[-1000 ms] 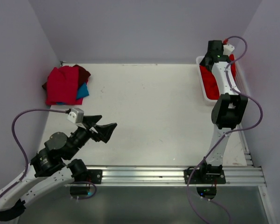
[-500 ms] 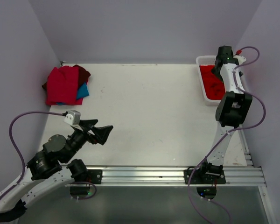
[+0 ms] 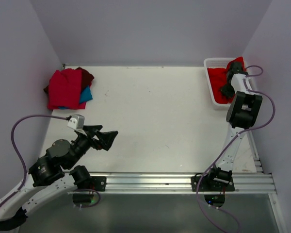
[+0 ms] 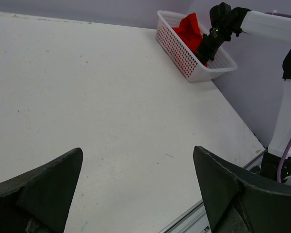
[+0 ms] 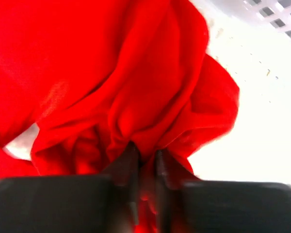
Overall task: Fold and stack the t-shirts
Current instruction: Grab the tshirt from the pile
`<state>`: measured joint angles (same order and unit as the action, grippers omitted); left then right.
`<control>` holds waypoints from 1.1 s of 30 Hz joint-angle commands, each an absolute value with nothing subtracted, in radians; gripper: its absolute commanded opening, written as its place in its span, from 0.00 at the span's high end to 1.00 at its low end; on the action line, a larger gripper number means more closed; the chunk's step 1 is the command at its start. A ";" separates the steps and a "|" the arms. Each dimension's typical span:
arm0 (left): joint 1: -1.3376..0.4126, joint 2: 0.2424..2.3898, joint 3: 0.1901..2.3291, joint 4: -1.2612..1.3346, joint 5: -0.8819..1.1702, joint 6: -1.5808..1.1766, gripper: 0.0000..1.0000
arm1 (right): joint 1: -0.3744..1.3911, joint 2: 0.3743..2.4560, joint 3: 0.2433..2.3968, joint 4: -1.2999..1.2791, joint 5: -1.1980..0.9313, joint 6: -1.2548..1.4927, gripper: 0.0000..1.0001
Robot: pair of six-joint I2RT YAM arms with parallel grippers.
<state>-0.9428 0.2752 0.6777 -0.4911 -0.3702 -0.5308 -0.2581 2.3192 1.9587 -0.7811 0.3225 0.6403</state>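
**Right gripper pinches red t-shirt in basket**

This is at the desk's far right corner. The left gripper hovers near the front left edge, fingers wide apart. Folded t-shirts lie piled at the far left corner.

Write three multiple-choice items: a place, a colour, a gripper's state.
1. Where on the table is the basket? A far right; B far left; C near middle.
2. Colour of the shirt in the basket? A teal; B red; C white.
3. The left gripper is: A shut on cloth; B open, empty; C out of view.
Answers: 1 A, top view shows it far right; 2 B, red fills the right wrist view; 3 B, fingers wide apart over table.
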 commanded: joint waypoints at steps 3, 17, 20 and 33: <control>-0.942 0.261 0.710 -0.500 -0.367 -0.554 0.00 | -0.245 2.267 1.928 -0.663 0.143 0.575 1.00; -0.942 0.304 0.667 -0.416 -0.311 -0.515 0.00 | 0.021 1.588 1.559 -0.280 0.213 0.371 1.00; -0.942 0.305 0.660 -0.410 -0.307 -0.511 0.00 | 0.040 1.421 1.392 -0.104 0.060 0.348 1.00; -0.942 0.319 0.650 -0.379 -0.299 -0.517 0.00 | 0.161 1.258 1.318 -0.093 -0.665 0.298 1.00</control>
